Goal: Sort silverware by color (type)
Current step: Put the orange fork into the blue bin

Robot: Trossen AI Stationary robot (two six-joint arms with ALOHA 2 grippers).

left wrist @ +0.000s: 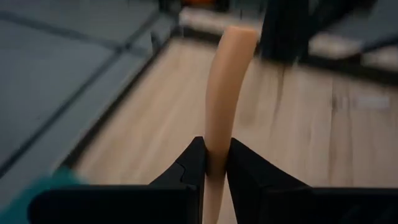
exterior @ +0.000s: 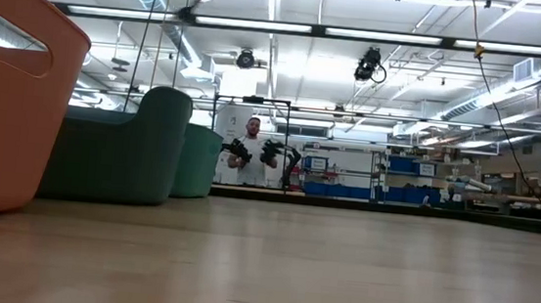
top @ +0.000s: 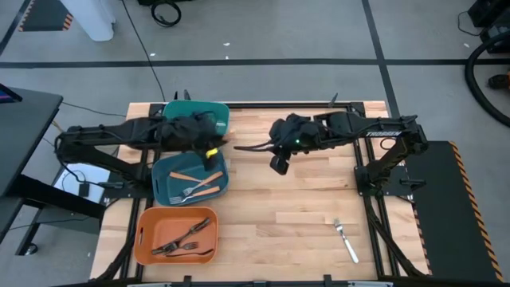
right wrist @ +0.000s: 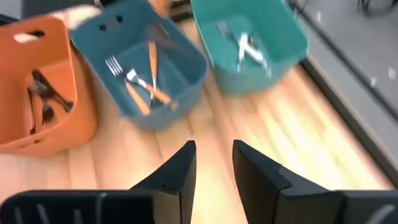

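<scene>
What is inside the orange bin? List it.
The orange bin holds a few all-dark forks, lying jumbled together; an exact count is unclear where they overlap. In the right wrist view the bin's near wall hides part of its floor.

bright overhead light, blurred wrist views

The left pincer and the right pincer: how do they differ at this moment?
The left pincer is shut on an orange-handled utensil; the right pincer is open and holds nothing. In the high view, the left pincer hangs over the blue bin, while the right pincer hangs over bare table. Both have two dark fingers.
</scene>
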